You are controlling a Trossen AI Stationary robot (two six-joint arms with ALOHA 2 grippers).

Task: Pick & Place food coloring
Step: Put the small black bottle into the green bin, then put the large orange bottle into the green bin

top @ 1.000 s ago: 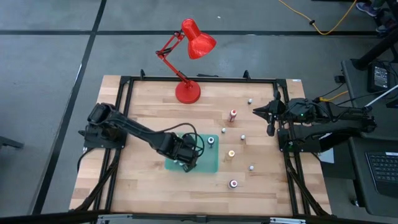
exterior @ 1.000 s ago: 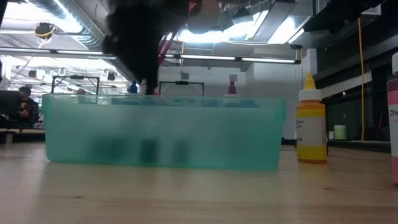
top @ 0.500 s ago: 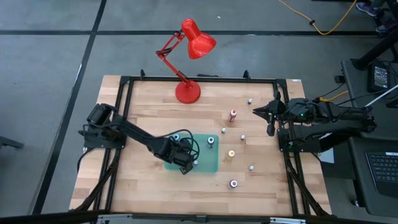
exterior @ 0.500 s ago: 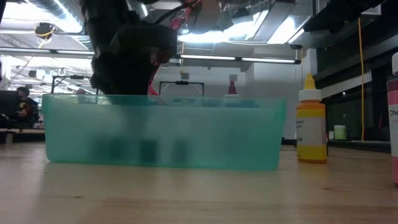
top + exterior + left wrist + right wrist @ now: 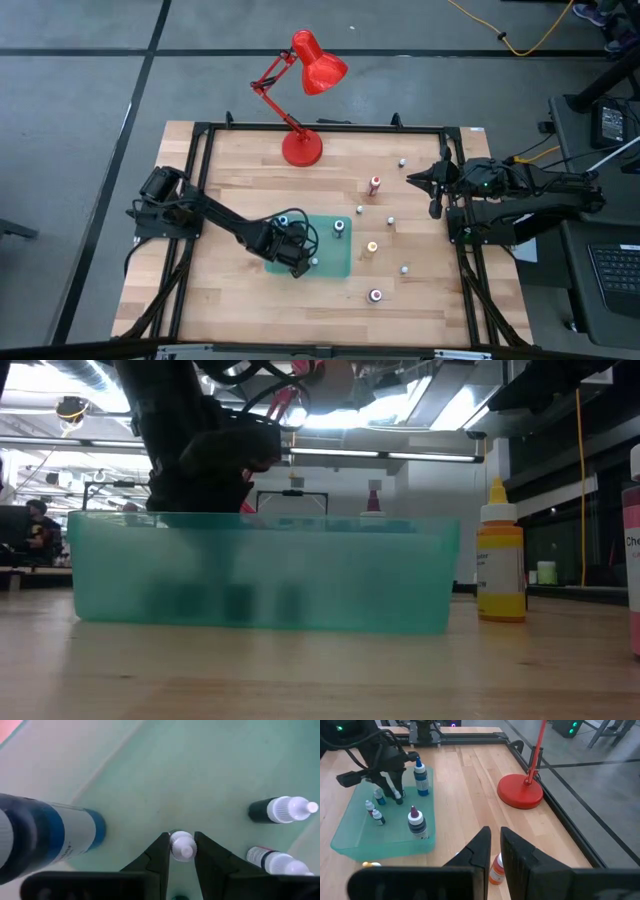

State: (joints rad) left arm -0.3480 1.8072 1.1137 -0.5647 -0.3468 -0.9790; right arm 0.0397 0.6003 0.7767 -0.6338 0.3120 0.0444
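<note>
Left tool (image 5: 181,851) is narrow, pinching a small bottle's pale cap (image 5: 182,844) low inside the teal tray (image 5: 340,262); right tool (image 5: 492,847) is shut and parked at the desk's right edge. Several food coloring bottles sit in the tray, others (image 5: 376,184) remain on the desk.

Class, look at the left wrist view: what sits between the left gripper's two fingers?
A pale bottle cap sits between the left gripper's fingers, above the green tray. The left wrist view shows it.
</note>
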